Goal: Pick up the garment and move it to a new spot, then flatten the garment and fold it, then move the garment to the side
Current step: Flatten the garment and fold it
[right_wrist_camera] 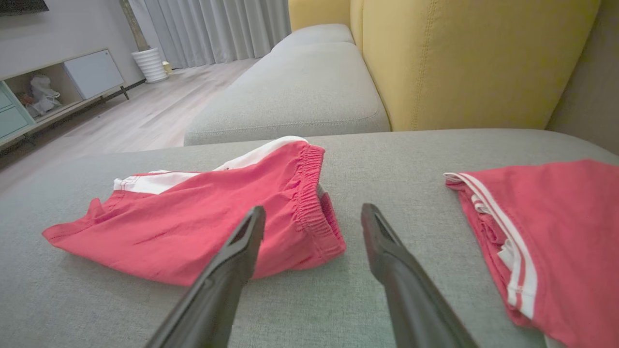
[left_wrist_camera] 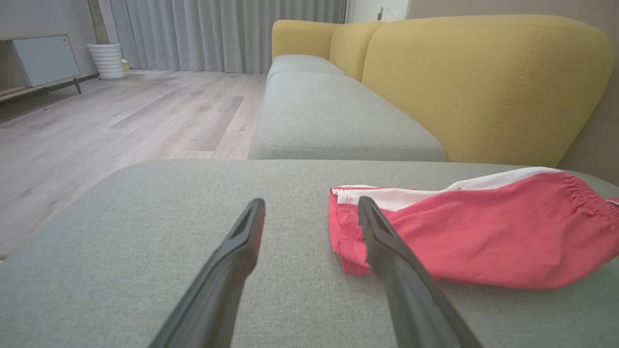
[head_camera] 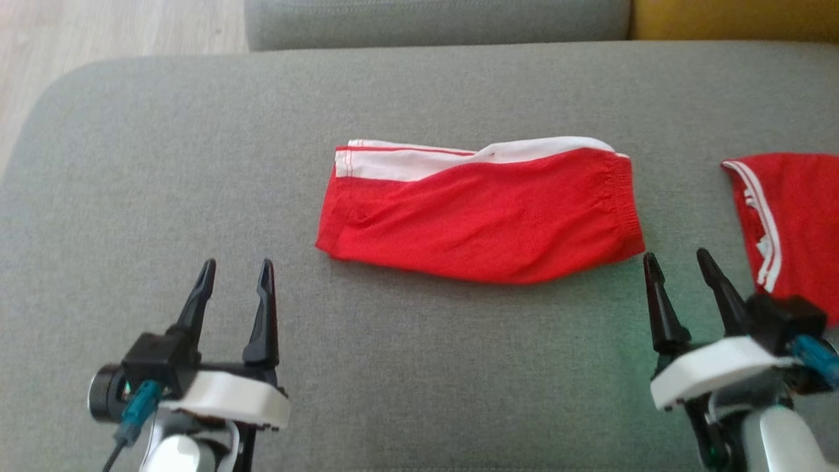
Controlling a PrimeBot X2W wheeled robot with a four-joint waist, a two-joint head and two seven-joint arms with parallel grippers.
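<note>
A red garment (head_camera: 482,213) with white side panels lies folded in half on the grey cushion (head_camera: 164,144), its elastic waistband to the right. The left wrist view has the garment (left_wrist_camera: 483,237) just right of the fingers; the right wrist view has the garment (right_wrist_camera: 203,217) ahead and left. My left gripper (head_camera: 236,272) hovers open at the lower left, short of the garment's hem corner. My right gripper (head_camera: 678,259) stands open just right of the waistband corner, nothing between its fingers.
A second red garment (head_camera: 793,223) with white stripes lies at the cushion's right edge, close to my right gripper. A yellow sofa back (right_wrist_camera: 474,58) and another grey cushion (left_wrist_camera: 329,116) lie beyond. Wooden floor (left_wrist_camera: 106,121) is off to the left.
</note>
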